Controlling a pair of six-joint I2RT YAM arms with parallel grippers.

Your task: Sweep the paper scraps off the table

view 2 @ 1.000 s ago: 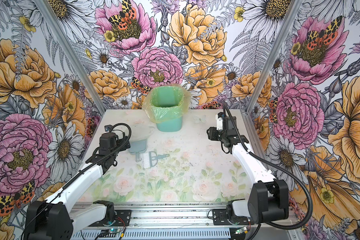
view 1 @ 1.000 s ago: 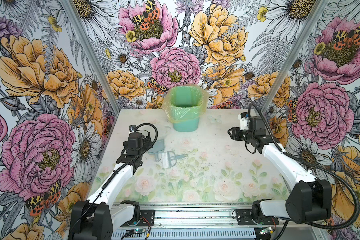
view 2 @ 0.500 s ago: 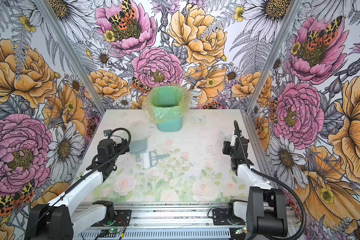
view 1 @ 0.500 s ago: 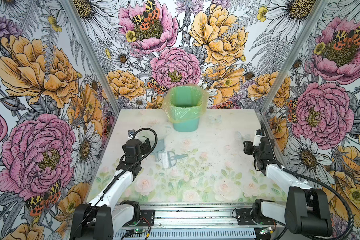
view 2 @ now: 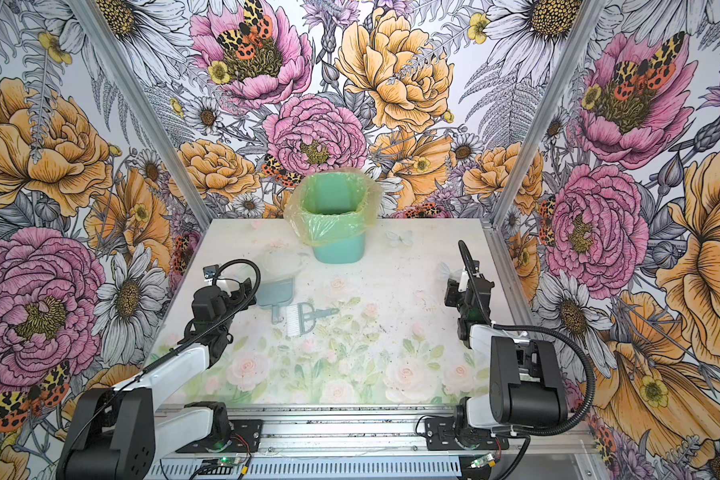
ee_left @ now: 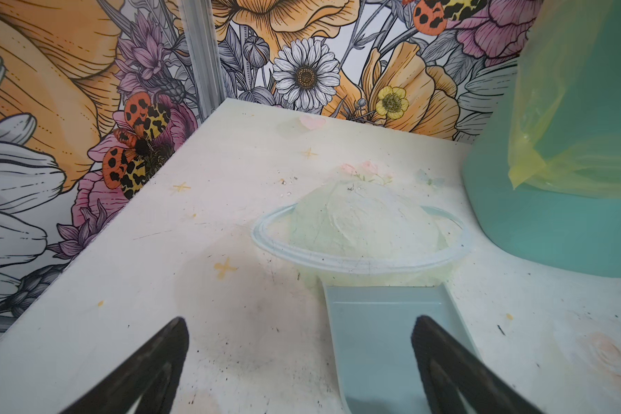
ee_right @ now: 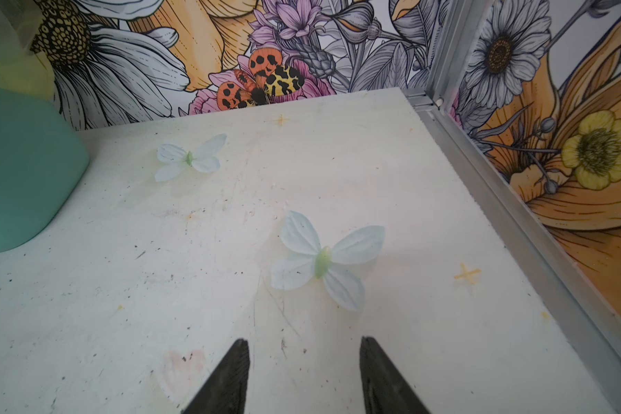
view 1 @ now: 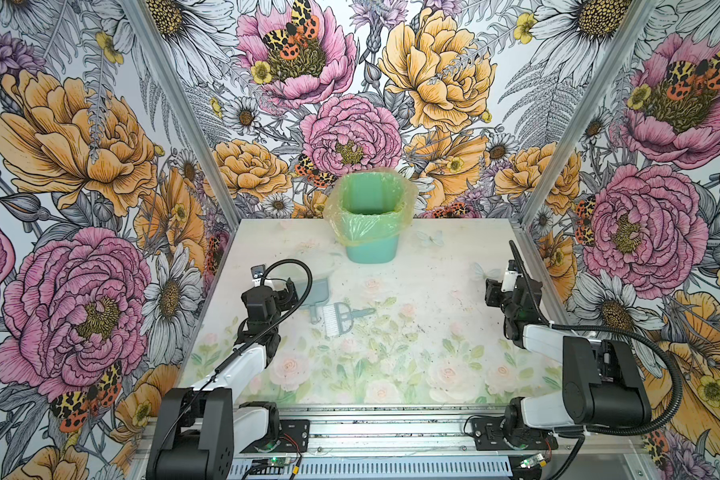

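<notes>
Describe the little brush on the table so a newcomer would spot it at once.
Start at the teal bin with the yellow liner at the back of the table. Nearer the front, on the left arm's side, lies a grey-blue dustpan, and the brush lies right beside that. White bristles set it apart from the plain scoop.

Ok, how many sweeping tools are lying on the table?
2. The dustpan lies left of centre, by the open left gripper; the brush lies just right of its handle. None seems hidden.
</notes>
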